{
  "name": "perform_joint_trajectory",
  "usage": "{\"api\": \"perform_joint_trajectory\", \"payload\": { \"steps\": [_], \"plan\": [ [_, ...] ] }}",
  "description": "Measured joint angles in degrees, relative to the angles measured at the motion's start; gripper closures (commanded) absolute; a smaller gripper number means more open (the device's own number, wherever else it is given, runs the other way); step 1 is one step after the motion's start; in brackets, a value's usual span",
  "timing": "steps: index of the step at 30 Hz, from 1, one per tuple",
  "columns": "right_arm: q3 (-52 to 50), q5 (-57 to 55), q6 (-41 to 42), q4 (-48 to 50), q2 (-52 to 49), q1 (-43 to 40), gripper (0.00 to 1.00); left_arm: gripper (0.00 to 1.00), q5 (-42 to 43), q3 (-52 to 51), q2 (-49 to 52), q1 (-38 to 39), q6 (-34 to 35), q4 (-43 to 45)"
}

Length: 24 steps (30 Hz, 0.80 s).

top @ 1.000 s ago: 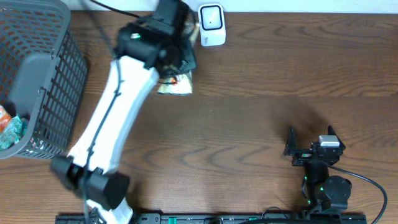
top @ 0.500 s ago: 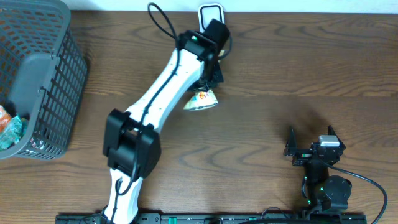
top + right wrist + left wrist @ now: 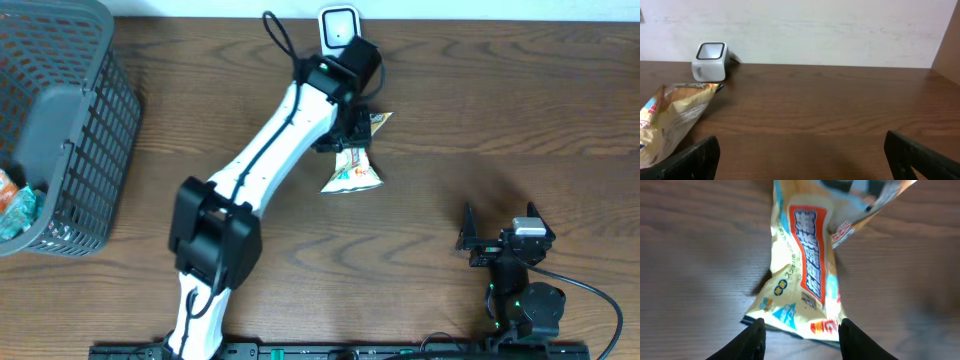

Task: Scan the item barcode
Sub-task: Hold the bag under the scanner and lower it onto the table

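Note:
The item, a yellow snack bag (image 3: pixel 352 170) with an orange label (image 3: pixel 807 255), lies flat on the wooden table just in front of the white barcode scanner (image 3: pixel 339 27). My left gripper (image 3: pixel 802 327) hovers over the bag's near end. Its jaws stand apart and open, with the bag's edge just beyond the fingertips (image 3: pixel 756 335) and nothing pinched. In the overhead view the left wrist (image 3: pixel 345 95) hides part of the bag's upper end. My right gripper (image 3: pixel 498 222) rests open at the front right, far from the bag (image 3: pixel 670 120) and the scanner (image 3: pixel 710 61).
A dark mesh basket (image 3: pixel 60 130) stands at the far left edge with packaged goods (image 3: pixel 15 205) in it. The left arm (image 3: pixel 270 170) stretches diagonally across the table's middle. A pale wall (image 3: pixel 815 30) runs behind the scanner.
The left arm swung right, from left of the scanner to right under it. Its jaws opened and the bag dropped from the grip onto the table. The right arm stayed still.

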State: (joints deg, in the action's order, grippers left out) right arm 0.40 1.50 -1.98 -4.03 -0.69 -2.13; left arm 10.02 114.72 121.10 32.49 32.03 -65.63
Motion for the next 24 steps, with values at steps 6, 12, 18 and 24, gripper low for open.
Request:
{"api": "perform_joint_trajectory", "payload": {
  "steps": [6, 12, 18, 24],
  "plan": [
    [0.0, 0.0, 0.0, 0.0, 0.0, 0.0, 0.01, 0.53, 0.2, 0.0, -5.7, -2.0, -4.2, -0.4],
    [0.0, 0.0, 0.0, 0.0, 0.0, 0.0, 0.01, 0.45, 0.2, 0.0, -5.8, -1.9, -8.2, -1.7],
    [0.0, 0.0, 0.0, 0.0, 0.0, 0.0, 0.01, 0.30, 0.2, 0.0, -5.8, -1.9, -11.5, -1.9],
    [0.0, 0.0, 0.0, 0.0, 0.0, 0.0, 0.01, 0.25, 0.2, -0.1, -5.8, -1.9, -12.9, -2.1]
  ]
}}
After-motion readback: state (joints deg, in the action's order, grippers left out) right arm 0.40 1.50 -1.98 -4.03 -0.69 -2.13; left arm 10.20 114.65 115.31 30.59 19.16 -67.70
